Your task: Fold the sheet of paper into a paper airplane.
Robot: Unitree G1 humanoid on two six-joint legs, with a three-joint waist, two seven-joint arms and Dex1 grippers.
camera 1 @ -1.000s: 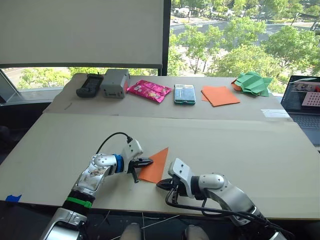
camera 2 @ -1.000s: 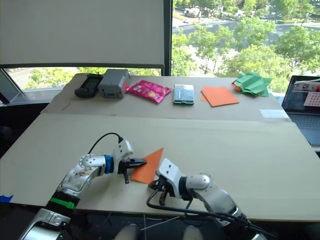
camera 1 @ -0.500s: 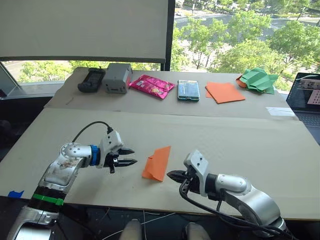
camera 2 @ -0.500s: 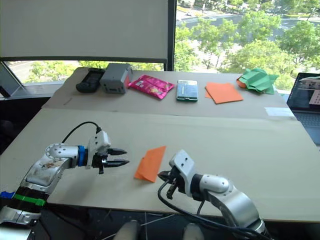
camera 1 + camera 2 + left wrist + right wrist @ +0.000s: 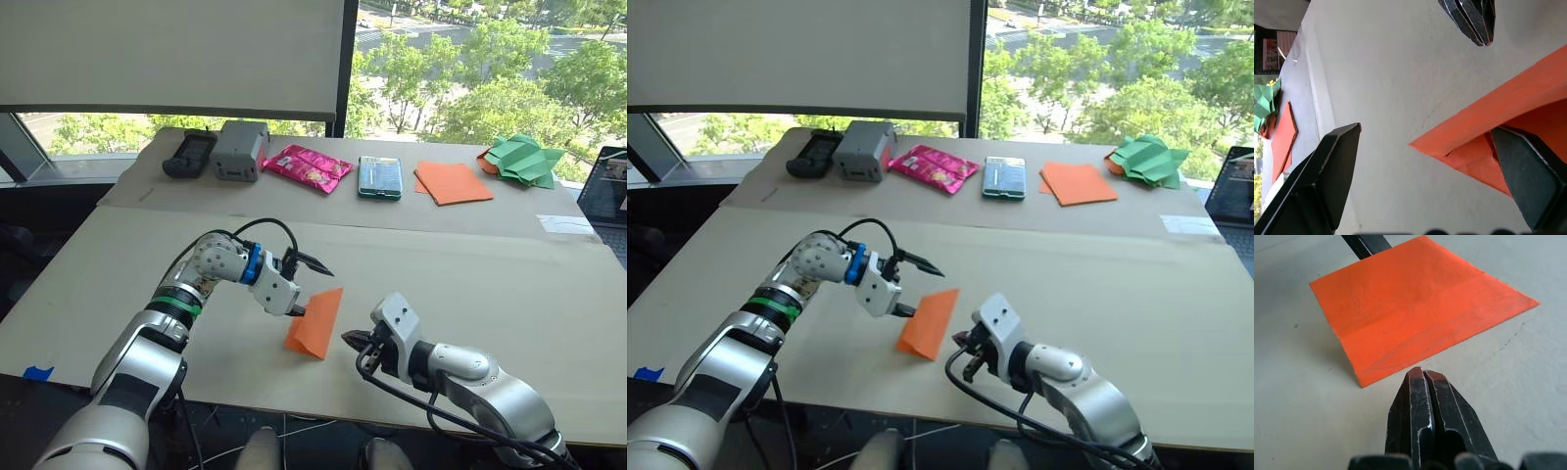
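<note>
Two grippers flank the sheet of paper (image 5: 315, 323), left gripper (image 5: 306, 287) touching.

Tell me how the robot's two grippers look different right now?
The left gripper is open, its fingers spread wide; the right gripper is shut, fingers pressed together. The left has one finger at the orange paper's edge and one raised above it; the right sits low on the table, pointing at the paper. Both have black fingers and flank the paper.
</note>
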